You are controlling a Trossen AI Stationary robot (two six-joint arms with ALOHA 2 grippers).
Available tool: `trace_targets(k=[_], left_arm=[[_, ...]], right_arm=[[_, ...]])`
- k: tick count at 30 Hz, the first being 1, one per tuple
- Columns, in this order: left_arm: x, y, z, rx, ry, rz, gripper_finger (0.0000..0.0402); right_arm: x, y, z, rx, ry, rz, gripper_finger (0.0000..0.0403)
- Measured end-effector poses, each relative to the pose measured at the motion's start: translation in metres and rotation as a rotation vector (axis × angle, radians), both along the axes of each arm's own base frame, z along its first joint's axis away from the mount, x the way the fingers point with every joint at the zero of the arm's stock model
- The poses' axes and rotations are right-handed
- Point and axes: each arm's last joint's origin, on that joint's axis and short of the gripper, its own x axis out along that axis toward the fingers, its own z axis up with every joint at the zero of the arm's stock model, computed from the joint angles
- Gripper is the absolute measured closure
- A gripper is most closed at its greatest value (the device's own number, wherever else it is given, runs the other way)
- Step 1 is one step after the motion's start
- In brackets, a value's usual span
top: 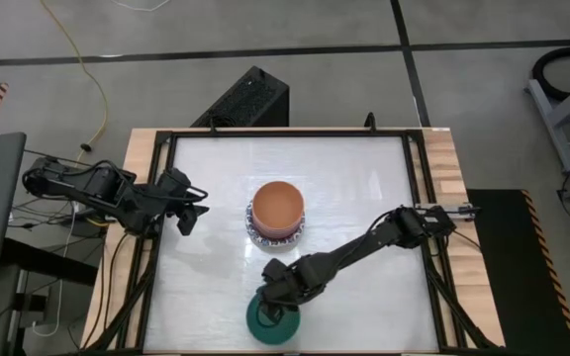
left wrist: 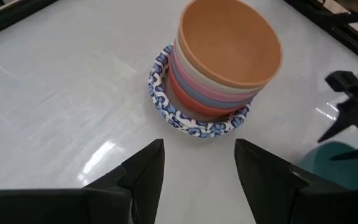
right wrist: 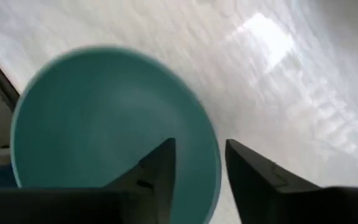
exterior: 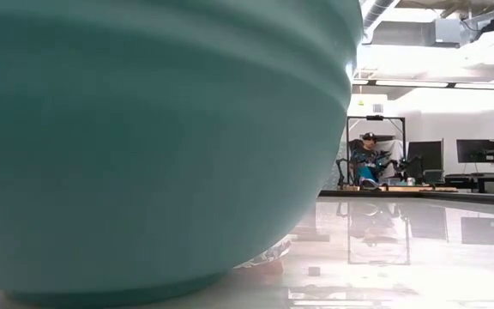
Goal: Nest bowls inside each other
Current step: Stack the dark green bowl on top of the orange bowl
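Table (top: pixel 216 287) — white work surface seen from above; I use it as the clock face, with 12 at the far edge.

Stack (top: pixel 276 214) — at the centre, slightly toward 12. Nested bowls: a blue-patterned rim (left wrist: pixel 166 106) outermost at the bottom, then red, blue, pink and cream bands visible from the left wrist view, and the orange bowl (left wrist: pixel 229 43) on top, empty. I cannot count the patterned bowls from these views.

Green bowl (top: pixel 270 321) — alone at 6 o'clock by the near edge, upright on the table and empty; well apart from the stack. It is the only bowl I see not yet nested.

Right gripper (top: pixel 283 295) — over the green bowl, at its side nearest the stack. Its fingers (right wrist: pixel 157 171) are parted a moderate way, apparently straddling the bowl's rim; I cannot tell that they have hold of it.

Left gripper (top: pixel 192 214) — waiting at 9 o'clock, pointed at the stack, fingers (left wrist: pixel 145 171) well apart and holding nothing.

Step in hand, as I judge it: the last bowl is being taken up. The next move calls for closing on the green rim, lifting it clear, carrying it toward 12 and lowering it level into the orange bowl — centred, so the stack does not tip.
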Motion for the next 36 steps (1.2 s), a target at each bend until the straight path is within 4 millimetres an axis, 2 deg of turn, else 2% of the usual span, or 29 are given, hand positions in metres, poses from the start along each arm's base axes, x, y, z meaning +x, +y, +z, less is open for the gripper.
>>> trace_targets(k=[4, 7, 22, 27, 33, 36], left_arm=[[0.0, 0.0, 0.0, 0.014, 0.006, -0.019, 0.0216], [0.0, 0.0, 0.0, 0.022, 0.009, -0.026, 0.0216], [0.0, -0.001, 0.0, 0.002, 0.014, -0.042, 0.0216], [0.0, -0.001, 0.0, -0.002, 0.014, -0.04, 0.0216], [0.0, -0.001, -0.001, -0.006, 0.017, -0.035, 0.0216], [0.0, -0.001, -0.001, -0.006, 0.017, -0.035, 0.0216]], right_arm=[[0.004, -0.005, 0.008, 0.021, -0.019, 0.012, 0.0203], [0.004, -0.006, 0.019, 0.017, -0.034, 0.035, 0.0191], [0.005, -0.014, 0.016, -0.068, -0.004, 0.185, 0.0188], [0.01, -0.011, -0.005, -0.095, 0.045, 0.231, 0.0188], [0.015, -0.008, -0.029, -0.049, 0.108, 0.266, 0.0188], [0.016, -0.008, -0.032, -0.041, 0.12, 0.272, 0.0197]])
